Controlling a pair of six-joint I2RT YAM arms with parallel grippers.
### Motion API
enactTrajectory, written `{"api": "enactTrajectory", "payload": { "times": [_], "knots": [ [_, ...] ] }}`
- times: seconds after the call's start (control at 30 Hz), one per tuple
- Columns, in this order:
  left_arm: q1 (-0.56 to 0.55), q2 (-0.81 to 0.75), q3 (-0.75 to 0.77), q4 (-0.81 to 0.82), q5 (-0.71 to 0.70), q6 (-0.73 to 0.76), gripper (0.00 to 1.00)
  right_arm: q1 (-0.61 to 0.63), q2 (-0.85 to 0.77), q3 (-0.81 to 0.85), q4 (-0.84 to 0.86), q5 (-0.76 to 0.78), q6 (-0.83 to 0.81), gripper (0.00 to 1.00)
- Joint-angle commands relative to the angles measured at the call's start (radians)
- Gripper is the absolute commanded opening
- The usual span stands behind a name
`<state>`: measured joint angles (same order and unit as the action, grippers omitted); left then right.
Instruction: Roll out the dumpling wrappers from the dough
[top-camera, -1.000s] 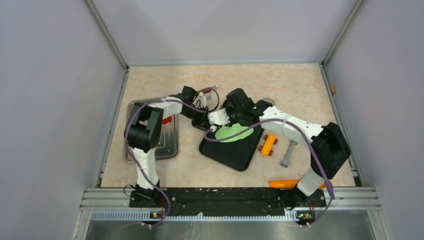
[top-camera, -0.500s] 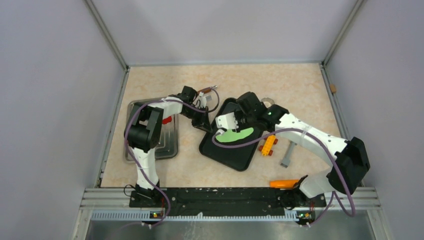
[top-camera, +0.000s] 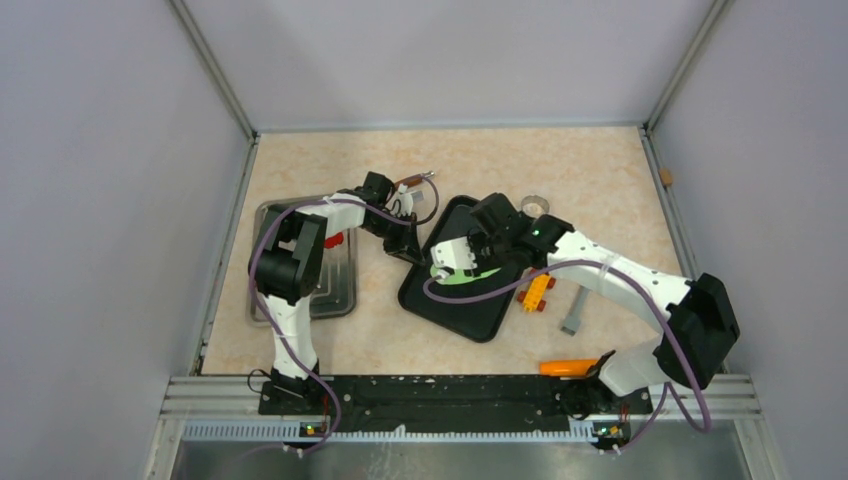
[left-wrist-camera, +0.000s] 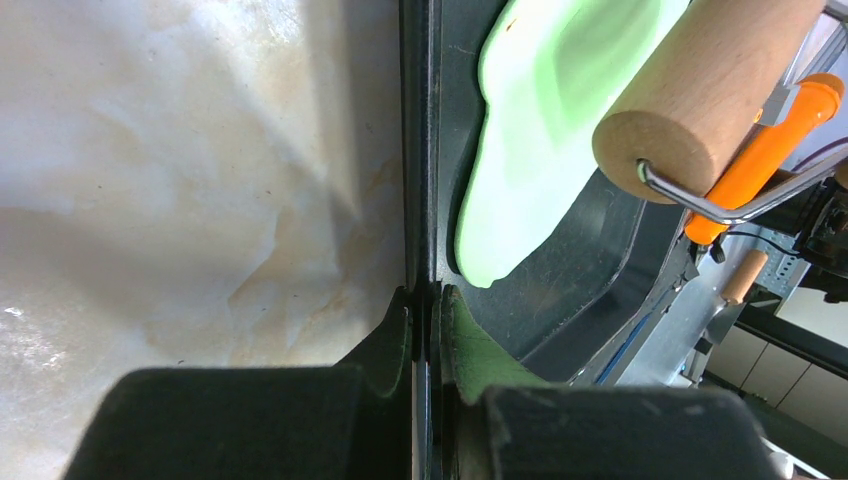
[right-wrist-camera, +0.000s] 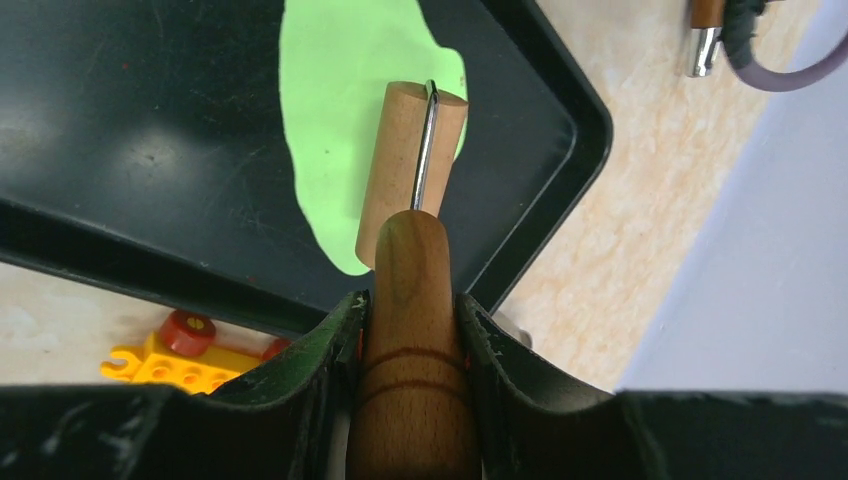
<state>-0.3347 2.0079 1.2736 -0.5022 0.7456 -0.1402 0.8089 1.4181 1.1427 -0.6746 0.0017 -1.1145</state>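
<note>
The lime-green dough (top-camera: 478, 272) lies as a flattened, elongated sheet in the black tray (top-camera: 470, 315). My right gripper (top-camera: 462, 252) is shut on the wooden handle (right-wrist-camera: 412, 330) of a small rolling pin. The pin's roller (right-wrist-camera: 405, 170) is held above the dough (right-wrist-camera: 340, 110). My left gripper (top-camera: 408, 243) is shut on the tray's left rim (left-wrist-camera: 422, 200), with the dough (left-wrist-camera: 540, 130) and the roller (left-wrist-camera: 700, 90) just beyond it. No round cut wrappers show in any view.
A metal tray (top-camera: 335, 290) with a red piece (top-camera: 333, 240) lies at the left. A metal ring cutter (top-camera: 535, 205) sits behind the black tray. A yellow brick (top-camera: 537, 288), a grey tool (top-camera: 577, 308) and an orange tool (top-camera: 568, 367) lie at the right.
My right arm's elbow has swung out to the right and the rolling pin has moved over the dough toward the tray's near side. The left gripper has stayed on the rim.
</note>
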Motion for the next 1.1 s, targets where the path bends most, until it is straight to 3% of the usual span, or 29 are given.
{"api": "enactTrajectory", "payload": {
  "times": [0.0,0.27,0.8,1.07],
  "knots": [
    [0.005,0.016,0.034,-0.002,0.024,-0.003,0.0,0.016,0.002,0.005,0.0,-0.034,-0.016,0.0],
    [0.005,0.019,0.034,0.0,0.023,-0.005,0.0,0.03,0.04,0.035,-0.065,-0.04,-0.042,0.0],
    [0.006,0.001,0.024,0.002,0.014,0.002,0.0,-0.015,0.169,-0.136,0.142,0.04,-0.062,0.0],
    [0.006,0.0,0.017,0.004,0.014,0.001,0.0,-0.024,0.161,0.038,0.248,0.119,0.008,0.0]
  ]
}}
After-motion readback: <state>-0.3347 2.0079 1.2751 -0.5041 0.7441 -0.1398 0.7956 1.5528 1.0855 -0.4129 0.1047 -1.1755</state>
